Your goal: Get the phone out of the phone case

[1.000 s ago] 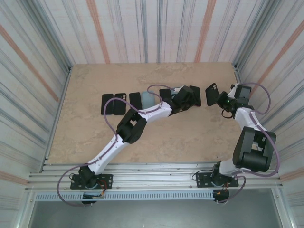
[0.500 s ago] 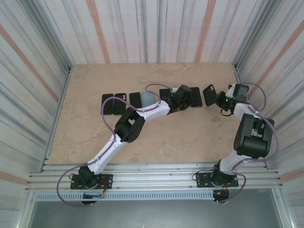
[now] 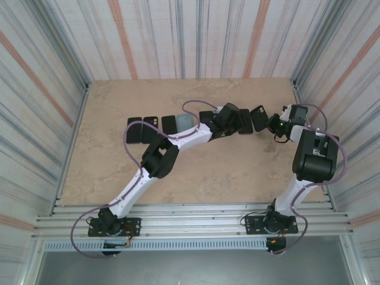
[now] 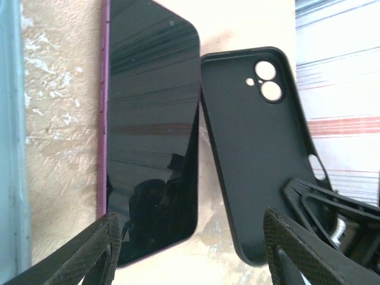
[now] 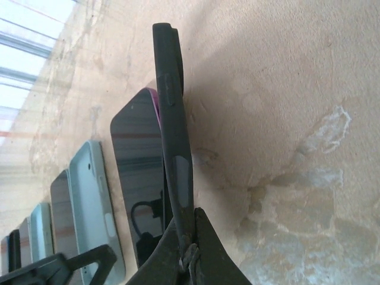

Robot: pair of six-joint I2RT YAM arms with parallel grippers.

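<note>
Hard to read from above amid crowding arms. From right wrist: phone case (image 5: 172,119) edge-on, pinched tight by right end effector (image 5: 189,252). From left wrist: empty, just beside bare phone (image 4: 151,136) on table (image 4: 59,119); left end effector (image 4: 191,237) spread, holding nothing.

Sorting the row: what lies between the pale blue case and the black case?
The phone, screen up, beside the black case; both wrist views show it.

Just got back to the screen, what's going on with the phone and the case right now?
The right end effector is shut on the edge of the black case, holding it tilted up next to the phone. The case is empty, and the phone lies screen-up on the table. The left end effector hovers open above the phone.
</note>
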